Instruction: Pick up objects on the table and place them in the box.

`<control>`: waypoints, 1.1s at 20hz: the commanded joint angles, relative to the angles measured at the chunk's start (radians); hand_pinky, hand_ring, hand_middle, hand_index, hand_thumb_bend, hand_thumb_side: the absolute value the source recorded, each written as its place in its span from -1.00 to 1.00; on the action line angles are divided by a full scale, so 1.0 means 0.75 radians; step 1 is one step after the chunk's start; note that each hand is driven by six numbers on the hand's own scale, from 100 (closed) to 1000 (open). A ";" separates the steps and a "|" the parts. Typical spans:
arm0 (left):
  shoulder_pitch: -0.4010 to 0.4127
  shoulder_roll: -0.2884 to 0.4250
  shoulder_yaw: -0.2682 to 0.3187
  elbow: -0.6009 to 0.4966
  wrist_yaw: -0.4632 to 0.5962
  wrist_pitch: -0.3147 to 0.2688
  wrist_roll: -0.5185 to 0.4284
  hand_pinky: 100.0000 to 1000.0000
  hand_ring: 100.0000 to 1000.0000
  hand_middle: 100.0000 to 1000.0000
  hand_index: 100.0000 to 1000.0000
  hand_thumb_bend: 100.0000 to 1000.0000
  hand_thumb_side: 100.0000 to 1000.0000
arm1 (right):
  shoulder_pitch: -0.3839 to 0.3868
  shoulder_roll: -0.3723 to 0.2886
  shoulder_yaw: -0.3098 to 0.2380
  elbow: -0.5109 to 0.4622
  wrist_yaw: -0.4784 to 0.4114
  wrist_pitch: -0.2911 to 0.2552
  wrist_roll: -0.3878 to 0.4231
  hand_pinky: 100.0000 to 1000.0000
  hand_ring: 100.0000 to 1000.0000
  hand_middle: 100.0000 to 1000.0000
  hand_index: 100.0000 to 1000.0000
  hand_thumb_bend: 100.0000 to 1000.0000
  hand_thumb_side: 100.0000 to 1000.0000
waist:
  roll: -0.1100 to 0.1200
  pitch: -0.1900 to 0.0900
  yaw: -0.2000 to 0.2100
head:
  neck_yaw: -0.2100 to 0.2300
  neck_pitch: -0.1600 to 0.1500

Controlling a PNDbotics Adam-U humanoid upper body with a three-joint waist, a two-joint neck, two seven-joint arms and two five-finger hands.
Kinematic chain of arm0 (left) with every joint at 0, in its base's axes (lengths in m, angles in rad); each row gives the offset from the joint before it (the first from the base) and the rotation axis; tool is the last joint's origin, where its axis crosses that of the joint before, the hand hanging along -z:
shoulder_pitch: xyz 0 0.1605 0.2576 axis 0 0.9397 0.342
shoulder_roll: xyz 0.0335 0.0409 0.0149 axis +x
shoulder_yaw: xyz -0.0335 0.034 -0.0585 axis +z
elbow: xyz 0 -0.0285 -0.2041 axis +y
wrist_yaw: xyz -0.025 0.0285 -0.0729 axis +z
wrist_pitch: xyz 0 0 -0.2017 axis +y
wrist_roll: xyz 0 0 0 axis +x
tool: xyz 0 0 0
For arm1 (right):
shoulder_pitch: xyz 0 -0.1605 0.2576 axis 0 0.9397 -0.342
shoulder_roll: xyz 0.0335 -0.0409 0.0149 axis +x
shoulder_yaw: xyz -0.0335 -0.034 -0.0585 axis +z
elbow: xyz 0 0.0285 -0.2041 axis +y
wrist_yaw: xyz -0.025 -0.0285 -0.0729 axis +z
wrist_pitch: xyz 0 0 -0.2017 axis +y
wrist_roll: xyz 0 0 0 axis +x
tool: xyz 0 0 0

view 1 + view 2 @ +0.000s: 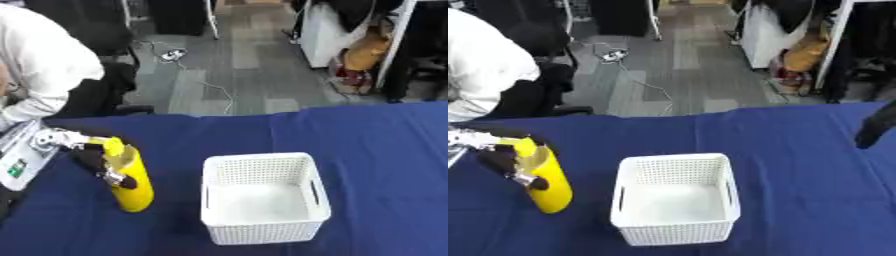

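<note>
While the left robot hand (pixel 94 162) curled round a yellow bottle (pixel 129 181), it held it tilted just left of the white basket (pixel 262 200) on the blue tabletop (pixel 376 150); the right robot hand (pixel 875 125) showed only as a dark shape at the right edge, its fingers impossible to tell.

I saw a blue cloth (pixel 367 140) over the table, grey floor (pixel 236 60) beyond, and a cable (pixel 219 92) trailing across it.

bottle (pixel 131 182) left of box (pixel 262 197) | both on table (pixel 376 145) (box nearer middle)
</note>
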 commanded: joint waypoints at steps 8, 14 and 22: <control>-0.010 0.011 0.020 0.003 -0.016 -0.075 -0.079 0.23 0.47 0.65 0.75 0.13 0.29 | -0.020 -0.007 -0.009 -0.021 -0.010 -0.002 0.000 -0.26 -0.29 -0.15 0.19 -0.59 0.80 | -0.004 -0.020 -0.001 | 0.000 -0.014; 0.006 0.003 0.030 0.006 0.010 -0.061 -0.013 -0.34 -0.04 0.05 0.46 -0.21 0.24 | -0.020 -0.006 -0.009 -0.021 -0.009 -0.002 0.000 -0.26 -0.29 -0.15 0.19 -0.59 0.80 | -0.003 -0.021 -0.001 | 0.001 -0.014; 0.042 -0.018 0.040 0.011 0.100 -0.098 0.276 -1.00 -0.66 -0.51 0.05 -0.82 0.70 | -0.022 -0.004 -0.008 -0.021 -0.009 -0.001 0.001 -0.26 -0.29 -0.15 0.19 -0.59 0.81 | -0.005 -0.021 -0.003 | 0.001 -0.016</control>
